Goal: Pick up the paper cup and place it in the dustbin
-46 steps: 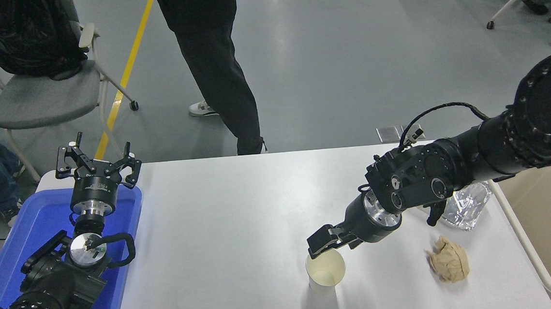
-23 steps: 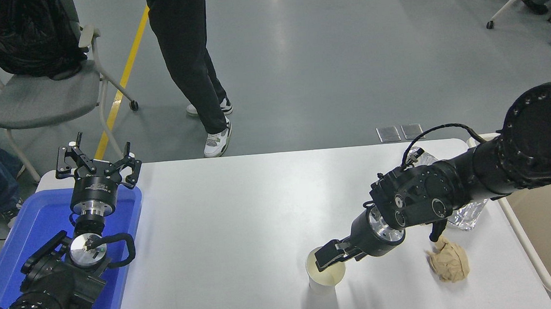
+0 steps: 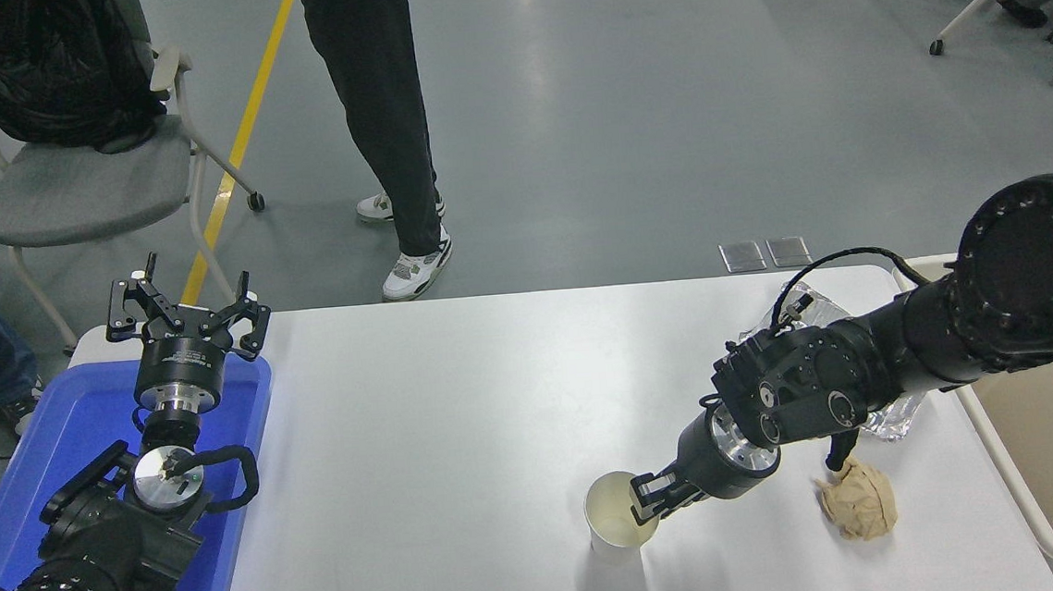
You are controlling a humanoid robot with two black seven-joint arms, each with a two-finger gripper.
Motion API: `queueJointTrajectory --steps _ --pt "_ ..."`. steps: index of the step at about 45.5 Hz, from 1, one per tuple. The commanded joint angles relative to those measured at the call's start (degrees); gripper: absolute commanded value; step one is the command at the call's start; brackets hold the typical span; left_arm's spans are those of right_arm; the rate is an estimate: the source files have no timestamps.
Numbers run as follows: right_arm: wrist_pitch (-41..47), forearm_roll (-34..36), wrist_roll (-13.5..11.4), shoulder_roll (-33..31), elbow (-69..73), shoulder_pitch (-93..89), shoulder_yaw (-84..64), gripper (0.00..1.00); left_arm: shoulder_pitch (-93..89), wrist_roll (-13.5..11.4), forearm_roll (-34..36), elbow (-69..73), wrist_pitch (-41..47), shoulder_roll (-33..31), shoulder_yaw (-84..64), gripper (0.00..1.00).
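The white paper cup (image 3: 613, 518) stands upright near the table's front edge, its cream inside showing. My right gripper (image 3: 645, 504) reaches in from the right and sits low at the cup's right rim, its tip overlapping the cup's mouth. Its jaws are closed on the rim. The beige dustbin (image 3: 1013, 489) stands off the table's right end, partly cut by the picture's edge and by my right arm. My left gripper (image 3: 184, 305) is parked open at the lower left, above the blue tray.
A crumpled tan paper ball (image 3: 859, 501) lies just right of my right wrist. A silver foil bag (image 3: 892, 414) is partly hidden behind the arm. The blue tray (image 3: 31, 497) sits at the table's left end. A person's legs (image 3: 384, 111) and a chair (image 3: 74, 188) are beyond the far edge.
My right gripper came down from above the cup and drew back to its right rim. The cup stayed put. The person beyond the table shifted their legs.
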Motion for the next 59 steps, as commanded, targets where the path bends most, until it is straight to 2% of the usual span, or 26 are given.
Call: queueJointTrajectory --steps 1,12,27,41,50,59 --pt "0.26 -0.24 0.00 0.00 0.09 0.18 -0.16 0.00 0.04 0.00 0.00 0.08 0.00 -0.04 0.00 0.99" --pt "0.61 0.99 0.00 0.00 1.49 3.25 0.28 0.00 0.04 0.00 0.00 0.00 0.00 -0.04 0.00 0.99" --pt "10.10 1.34 -0.08 0.00 10.19 20.21 1.42 0.00 0.04 0.00 0.00 0.00 0.00 -0.04 0.00 0.99" --pt "20.91 2.48 -0.79 -8.70 21.36 40.60 1.69 0.00 0.04 0.00 0.00 0.00 0.00 -0.04 0.00 0.99" --pt "28.12 2.57 -0.70 -11.51 21.45 48.60 1.69 0.00 0.04 0.00 0.00 0.00 0.00 -0.04 0.00 0.99" --pt "31.03 2.48 -0.79 -13.01 21.45 54.14 0.46 0.00 0.04 0.00 0.00 0.00 0.00 -0.04 0.00 0.99"
